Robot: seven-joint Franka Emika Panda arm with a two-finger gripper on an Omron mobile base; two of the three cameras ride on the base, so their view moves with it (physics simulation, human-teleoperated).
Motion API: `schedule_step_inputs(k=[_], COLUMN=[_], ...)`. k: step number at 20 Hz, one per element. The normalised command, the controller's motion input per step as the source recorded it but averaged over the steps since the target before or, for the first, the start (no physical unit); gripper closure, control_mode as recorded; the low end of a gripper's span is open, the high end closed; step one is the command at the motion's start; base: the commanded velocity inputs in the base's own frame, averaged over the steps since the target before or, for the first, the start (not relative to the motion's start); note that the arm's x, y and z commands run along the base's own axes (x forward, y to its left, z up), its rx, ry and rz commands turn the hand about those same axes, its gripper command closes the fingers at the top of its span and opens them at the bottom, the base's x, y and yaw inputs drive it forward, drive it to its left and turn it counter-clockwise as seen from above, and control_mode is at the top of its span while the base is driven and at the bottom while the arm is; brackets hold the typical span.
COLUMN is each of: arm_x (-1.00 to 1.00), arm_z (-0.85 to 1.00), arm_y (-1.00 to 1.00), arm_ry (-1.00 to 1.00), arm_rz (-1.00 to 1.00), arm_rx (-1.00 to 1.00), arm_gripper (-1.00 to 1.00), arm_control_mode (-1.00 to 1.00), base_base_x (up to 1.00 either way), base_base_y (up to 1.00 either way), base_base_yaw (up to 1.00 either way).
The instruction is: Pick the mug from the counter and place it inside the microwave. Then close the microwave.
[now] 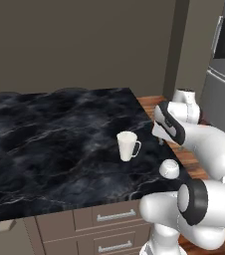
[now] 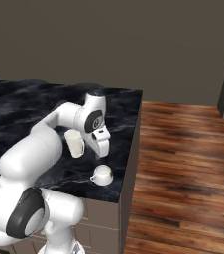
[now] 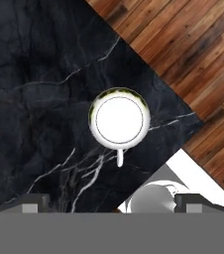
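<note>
Mug (image 3: 119, 119) sits on counter (image 3: 39, 89) beneath tool (image 3: 111, 202), fingers apart, empty.

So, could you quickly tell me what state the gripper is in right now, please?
Gripper: open and empty, its fingertips spread wide, looking straight down at the mug on the counter.

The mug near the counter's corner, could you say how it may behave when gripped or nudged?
The mug looks rigid and glazed, so probably slippery. Squat and upside down, it seems unlikely to tip. Near the counter corner, a push might slide it off.
</note>
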Motion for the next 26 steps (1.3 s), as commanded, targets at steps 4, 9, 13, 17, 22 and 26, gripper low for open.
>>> schedule_step_inputs(k=[4, 9, 13, 17, 22, 26], arm_x=[0.0, 0.0, 0.0, -0.03, -0.07, -0.04], arm_z=[-0.29, -0.26, -0.3, -0.39, -0.35, -0.25], arm_y=[0.05, 0.02, 0.01, 0.0, 0.0, 0.0], arm_ry=[0.06, 0.0, 0.0, 0.0, 0.0, 0.01], arm_rz=[-0.1, -0.08, -0.05, -0.05, -0.04, -0.03], arm_rx=[-0.03, -0.07, -0.01, 0.0, 0.0, 0.0], arm_gripper=[-1.0, -1.0, -1.0, -1.0, -1.0, -1.0], arm_control_mode=[-1.0, -1.0, -1.0, -1.0, -1.0, -1.0], base_base_x=[0.0, 0.0, 0.0, 0.0, 0.0, 0.0], base_base_y=[0.0, 0.0, 0.0, 0.0, 0.0, 0.0], base_base_yaw=[0.0, 0.0, 0.0, 0.0, 0.0, 0.0])
